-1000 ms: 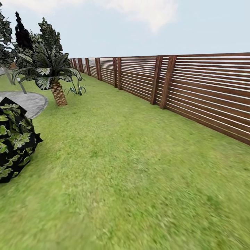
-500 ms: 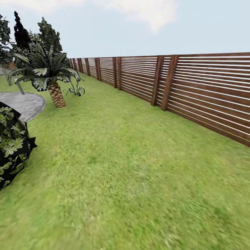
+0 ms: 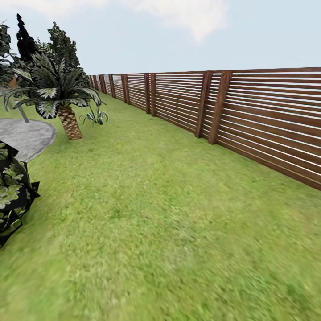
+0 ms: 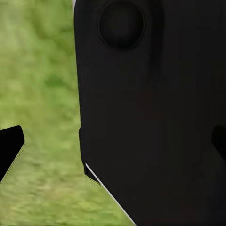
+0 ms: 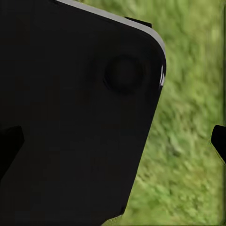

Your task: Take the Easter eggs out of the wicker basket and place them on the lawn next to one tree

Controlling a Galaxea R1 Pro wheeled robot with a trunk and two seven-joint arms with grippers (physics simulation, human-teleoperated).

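Green grass and a long brown fence, seen while the robot is out in the garden

The lawn (image 3: 169, 209) spreads wide in the head view; a brown slat fence (image 3: 249, 116) runs along its right side; a short palm (image 3: 60, 96) stands far off to the left by a grey round patio (image 3: 24, 136), and a dark leafy bush (image 3: 11, 194) sits at the left edge; under the left gripper (image 4: 113, 146) and the right gripper (image 5: 113, 143) there is just blurry grass and a big black robot part; both look wide open with nothing held
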